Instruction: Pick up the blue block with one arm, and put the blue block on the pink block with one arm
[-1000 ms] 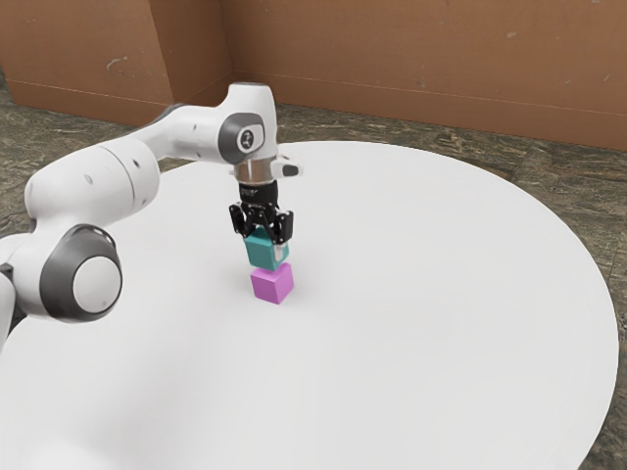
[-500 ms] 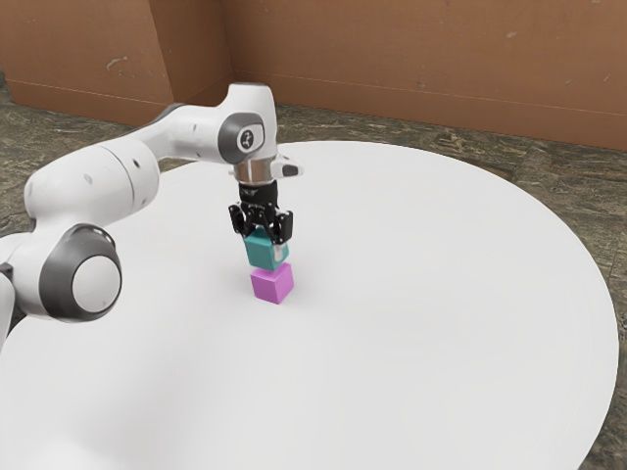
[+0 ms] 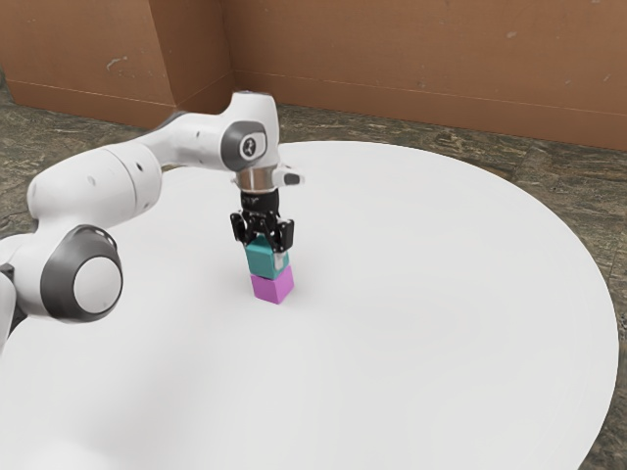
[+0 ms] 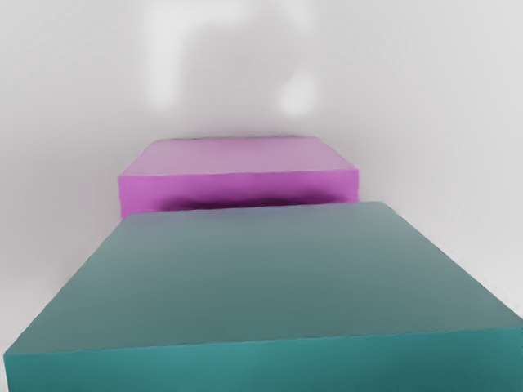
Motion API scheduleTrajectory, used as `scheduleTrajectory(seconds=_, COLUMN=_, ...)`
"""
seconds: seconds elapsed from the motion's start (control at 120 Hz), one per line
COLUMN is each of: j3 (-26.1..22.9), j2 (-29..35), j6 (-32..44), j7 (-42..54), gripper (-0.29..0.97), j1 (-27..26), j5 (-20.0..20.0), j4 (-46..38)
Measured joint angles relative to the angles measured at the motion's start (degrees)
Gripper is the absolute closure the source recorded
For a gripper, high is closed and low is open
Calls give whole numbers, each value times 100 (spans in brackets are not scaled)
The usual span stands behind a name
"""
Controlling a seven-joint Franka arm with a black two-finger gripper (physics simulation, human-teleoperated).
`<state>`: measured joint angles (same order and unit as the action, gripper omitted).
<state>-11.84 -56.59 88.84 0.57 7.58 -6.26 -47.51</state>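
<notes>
Two black fingers [image 3: 286, 235] form the jaws, and they press on the blue block [image 3: 263, 258] from opposite sides, so the jaws are closed on it. The block reads more teal than blue. It stands upright, and its underside meets the top of the pink block [image 3: 272, 287] as far as the exterior view can tell; no gap shows between them. The blue block sits slightly toward the exterior view's left of the pink one rather than squarely over it.

In the wrist view the blue block's top face [image 4: 261, 278] lies just under the hand, and part of the pink block [image 4: 237, 167] shows beyond its far edge, with a dark shadow along the line where the two meet.

The pink block rests on the round white table [image 3: 441, 294], near its middle, well away from the rim. Above the jaws the white arm [image 3: 98, 181] comes in from the exterior view's left, its wrist pointing straight down. Behind the table run a brown wall [image 3: 441, 49] and a mottled stone floor [image 3: 59, 127].
</notes>
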Motion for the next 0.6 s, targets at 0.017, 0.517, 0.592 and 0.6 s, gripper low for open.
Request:
scheduleTrajectory(seconds=0.017, j3=0, j2=0, j6=1, j7=-1, gripper=35, j1=0, j5=1, j4=-4)
scheduleTrajectory(seconds=0.517, j3=-2, j2=8, j6=54, j7=8, gripper=6, j1=6, j5=43, j4=9)
scheduleTrajectory(seconds=0.592, j3=-2, j2=57, j6=46, j7=10, gripper=4, j1=7, j5=48, j4=5)
scheduleTrajectory(seconds=0.6, j3=-2, j2=65, j6=44, j7=11, gripper=4, j1=6, j5=48, j4=4)
